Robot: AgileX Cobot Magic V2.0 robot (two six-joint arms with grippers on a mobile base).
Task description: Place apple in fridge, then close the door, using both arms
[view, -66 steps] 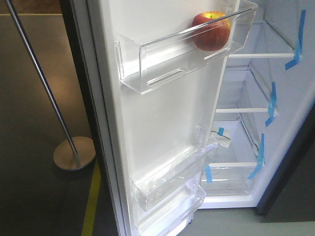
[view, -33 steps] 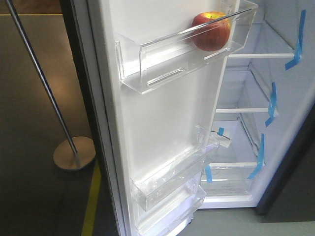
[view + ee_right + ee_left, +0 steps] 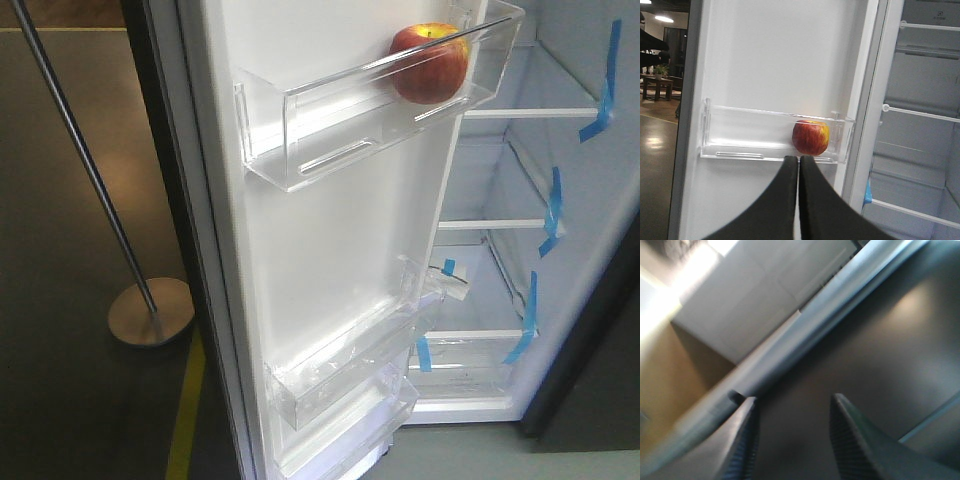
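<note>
Over on the left a slanted metal pole [image 3: 80,150] drops to a round base [image 3: 150,312] on open floor. A yellow line [image 3: 185,420] runs along the door's outer edge. The door [image 3: 330,260] stands wide open with its white inner face showing, cut off at top and bottom. The apple [image 3: 428,62] sits in the upper clear bin [image 3: 320,130], at its right end beside the fridge [image 3: 490,405] opening. Further right, glass shelves carry blue tape [image 3: 550,210].

The left gripper [image 3: 794,400] has its fingers spread apart over something dark grey; that view is too blurred to say more. The right gripper [image 3: 799,159] has its fingers pressed together, pointing just under the apple and apart from it.
</note>
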